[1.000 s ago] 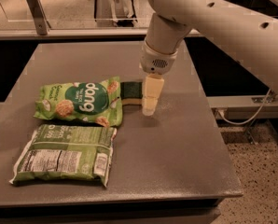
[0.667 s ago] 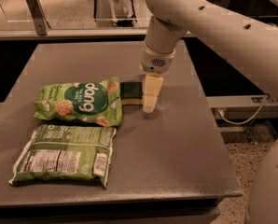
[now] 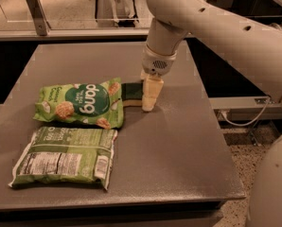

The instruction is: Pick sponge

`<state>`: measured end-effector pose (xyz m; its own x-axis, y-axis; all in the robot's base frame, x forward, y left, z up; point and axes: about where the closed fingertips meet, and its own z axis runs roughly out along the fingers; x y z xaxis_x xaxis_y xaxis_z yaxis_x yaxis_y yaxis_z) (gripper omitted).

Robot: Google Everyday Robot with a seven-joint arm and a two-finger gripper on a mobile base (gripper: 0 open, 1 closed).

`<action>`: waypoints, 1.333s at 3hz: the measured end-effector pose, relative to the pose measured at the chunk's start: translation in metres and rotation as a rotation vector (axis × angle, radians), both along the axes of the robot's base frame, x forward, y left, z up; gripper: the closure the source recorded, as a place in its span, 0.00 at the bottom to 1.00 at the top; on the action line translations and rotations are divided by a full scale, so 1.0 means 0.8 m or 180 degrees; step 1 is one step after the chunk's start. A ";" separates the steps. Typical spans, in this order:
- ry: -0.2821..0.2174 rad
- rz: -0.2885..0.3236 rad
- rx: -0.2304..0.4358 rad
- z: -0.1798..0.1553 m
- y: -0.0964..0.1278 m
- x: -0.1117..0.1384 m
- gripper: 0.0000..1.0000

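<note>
The sponge (image 3: 130, 92) is a small block with a dark green top over pale yellow foam. It lies flat on the grey table (image 3: 179, 141), touching the right end of a light green "dang" snack bag (image 3: 82, 104). My gripper (image 3: 149, 97) points straight down from the white arm and reaches the table surface at the sponge's right end, touching or overlapping that end. The sponge's right edge is hidden behind the gripper.
A second light green snack bag (image 3: 65, 156) lies label-down at the front left. The white arm (image 3: 216, 27) crosses the upper right. A metal rail (image 3: 70, 32) runs along the table's far edge. The table's right edge drops to a speckled floor (image 3: 254, 174).
The gripper has edged slightly left, closer over the sponge's right end. The arm's upper part has shifted. Sponge and bags have not moved.
</note>
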<state>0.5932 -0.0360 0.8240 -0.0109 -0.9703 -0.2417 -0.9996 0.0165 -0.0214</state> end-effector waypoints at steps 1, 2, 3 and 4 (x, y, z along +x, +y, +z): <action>-0.0001 0.0003 0.0002 -0.001 0.001 0.001 0.51; -0.0001 0.0002 0.0003 0.005 0.001 0.001 0.74; -0.0001 0.0002 0.0003 0.007 0.001 0.001 0.97; -0.0097 -0.0328 0.0004 0.055 -0.075 -0.010 1.00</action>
